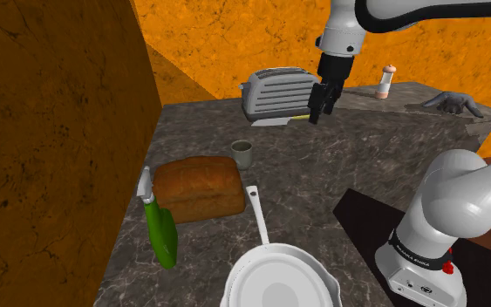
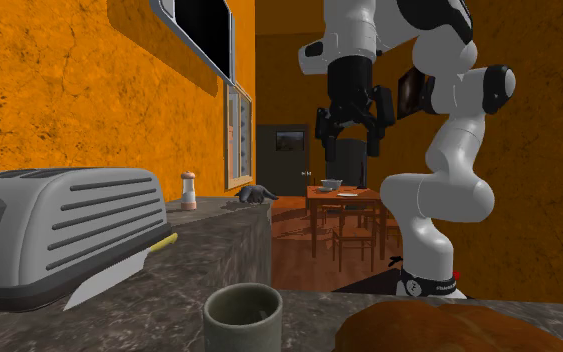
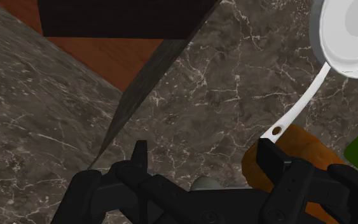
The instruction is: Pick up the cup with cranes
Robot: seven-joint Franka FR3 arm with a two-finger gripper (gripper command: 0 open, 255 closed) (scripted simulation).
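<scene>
The cup (image 1: 241, 154) is a small plain grey-green one with no pattern showing, standing upright on the dark marble counter (image 1: 365, 148) just behind the bread loaf. In the second exterior view the cup (image 2: 242, 318) sits at the bottom middle. My black gripper (image 1: 322, 103) hangs open in the air above the counter, in front of the toaster and well to the shoulder view's right of the cup. The gripper (image 2: 351, 125) is high above the surface. In the wrist view the gripper (image 3: 206, 159) has its fingers apart with nothing between them, and a sliver of the cup (image 3: 206, 184) peeks above the hand.
A silver toaster (image 1: 278, 92) stands at the back with a knife (image 2: 119, 270) lying before it. A brown loaf (image 1: 198, 187), a green bottle (image 1: 159, 231) and a white pan (image 1: 278, 279) occupy the near side. A shaker (image 1: 385, 81) stands at the far corner.
</scene>
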